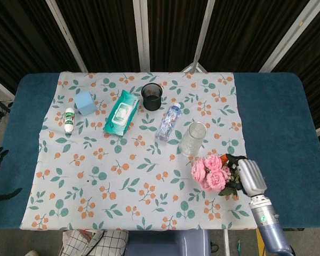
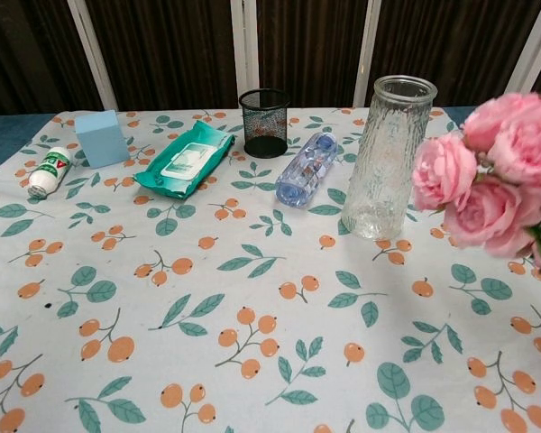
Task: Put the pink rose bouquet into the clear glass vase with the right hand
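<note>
Starting at the left edge of the flowered cloth [image 1: 96, 176] that covers the middle of the blue table [image 1: 280, 120], a small white bottle [image 1: 69, 119] with a green and red label lies on its side, its print too small to read, and a pale blue box [image 1: 85, 102] stands just beside it toward the far edge. Next along the far side lies a teal pack of wipes [image 1: 121, 112] with a white label whose writing cannot be made out, then a black mesh cup [image 1: 152, 96] standing upright, then a clear water bottle [image 1: 168, 121] lying on its side with no legible brand. Right of centre the clear glass vase [image 1: 193, 138] stands upright and empty. Toward the near right corner of the cloth, the pink rose bouquet [image 1: 212, 173] is off the cloth and in the air, its blooms pointing left toward the vase and level with the vase's upper half in the chest view, near it but not touching. The right hand [image 1: 250, 176] grips the bouquet's leafy stem end; its fingers wrap around the stems, though how exactly they lie is hidden by the leaves. The pickup looks done; what is left is to carry the bouquet over the vase mouth, turn the stems downward, lower them in and release. The left hand is visible only at the far left edge of the head view.
</note>
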